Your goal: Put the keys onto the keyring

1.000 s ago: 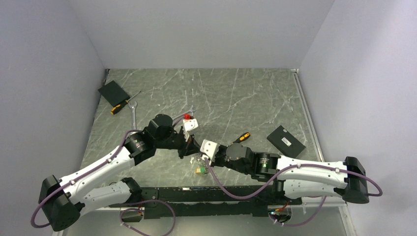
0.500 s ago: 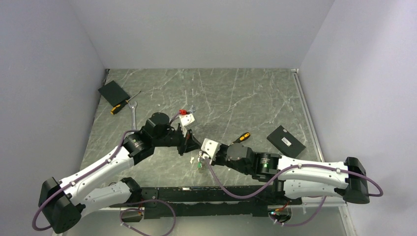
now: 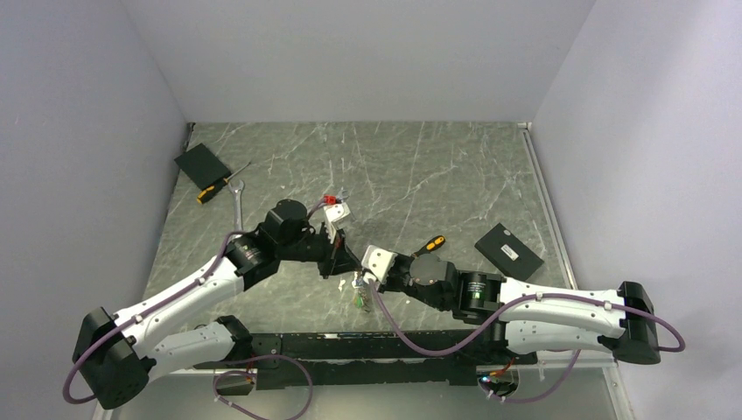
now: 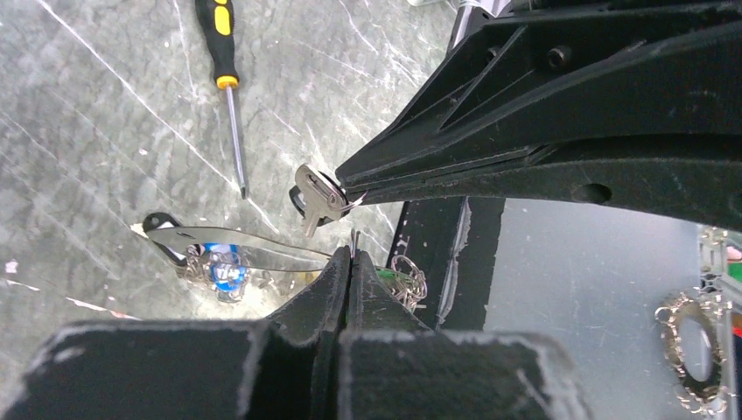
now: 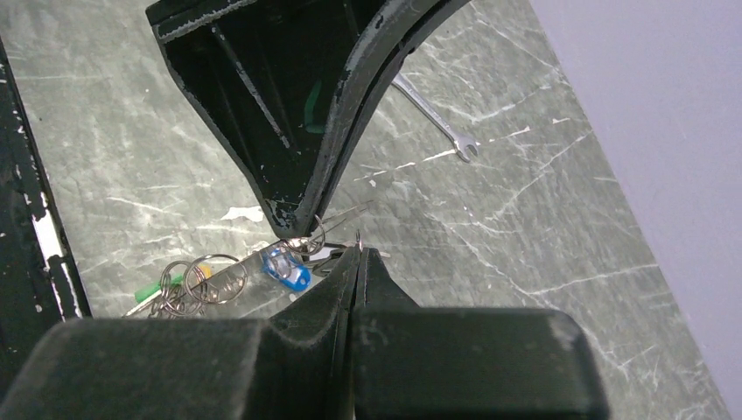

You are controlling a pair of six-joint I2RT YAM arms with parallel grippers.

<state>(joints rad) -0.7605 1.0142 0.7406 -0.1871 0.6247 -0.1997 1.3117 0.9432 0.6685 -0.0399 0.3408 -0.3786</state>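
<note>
Item 1, nearest my bases: the small metal keys with coloured plastic heads (image 5: pixel 284 268) are hanging bunched in the air above the grey marbled table (image 3: pixel 437 175). The blue head is hanging beside green and yellow ones, with split rings tangled among them. They are hanging just under my claw tips, within easy reach by my judgement

Item 2: my left claw (image 4: pixel 350 261) is pressing its jaws flat together on what looks like one end of the large thin silver wire keyring (image 4: pixel 262 243). The hoop is stretching away toward the blue key. I am judging that this hold is steadying the wire for threading

Item 3: my right claw (image 5: pixel 358 255) is likewise squeezing tight. Seen from the left wrist, it appears to be nipping a small silver key (image 4: pixel 315 198), tip to tip with the left claw, presumably offering the key's hole to the wire. I cannot tell whether key and hoop are touching

Item 4, farther: an orange-and-black-handled screwdriver (image 3: pixel 429 243) is lying beside my right forearm, with a flat black rectangular pad (image 3: pixel 509 252) beyond it

Item 5, farthest: a slim silver wrench (image 3: pixel 238 203), a second screwdriver (image 3: pixel 213 190) and a second black pad (image 3: pixel 201 164) are lying well apart at the far left, taking no part
</note>
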